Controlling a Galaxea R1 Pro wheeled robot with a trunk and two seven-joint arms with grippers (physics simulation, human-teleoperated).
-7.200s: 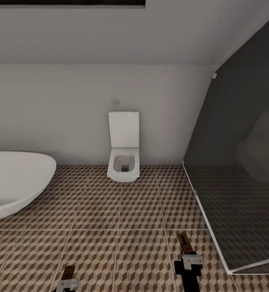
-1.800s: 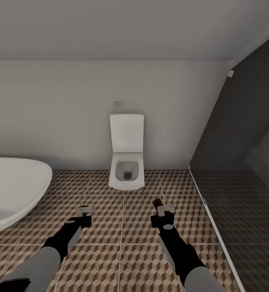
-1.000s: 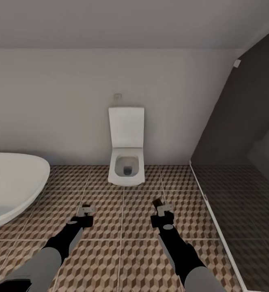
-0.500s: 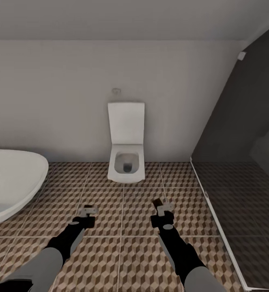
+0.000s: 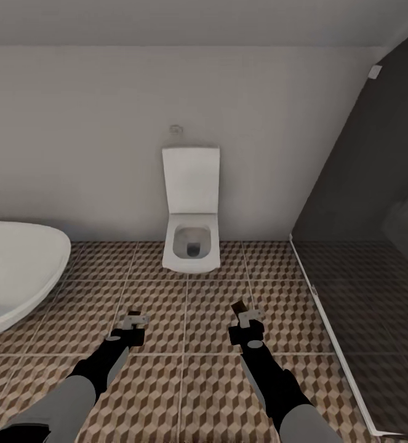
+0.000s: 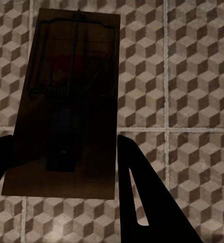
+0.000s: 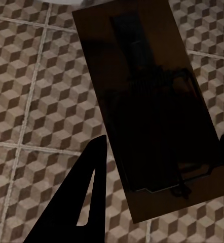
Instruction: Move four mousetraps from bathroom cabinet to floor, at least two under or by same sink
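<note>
Toilet (image 5: 191,212) stands ahead, bathtub (image 5: 16,271) left, shower screen (image 5: 364,246) right.

two arms on show from the head camera, both built alike: a pale grey sleeve-like section nearest the camera, smooth and rounded, giving way to a glossy black forearm that narrows toward the wrist. the left hand (image 5: 132,322) ends in a boxy black wrist block topped with a small light grey bracket. the right hand (image 5: 245,318) carries the same black block and grey metal piece, looking a touch chunkier. up close on the wrist cameras, the fingers (image 6: 142,202) read as flat, matte black wedges tapering to a point, each with a narrow slot cut through it; same story on the right fingers (image 7: 81,197).
</note>
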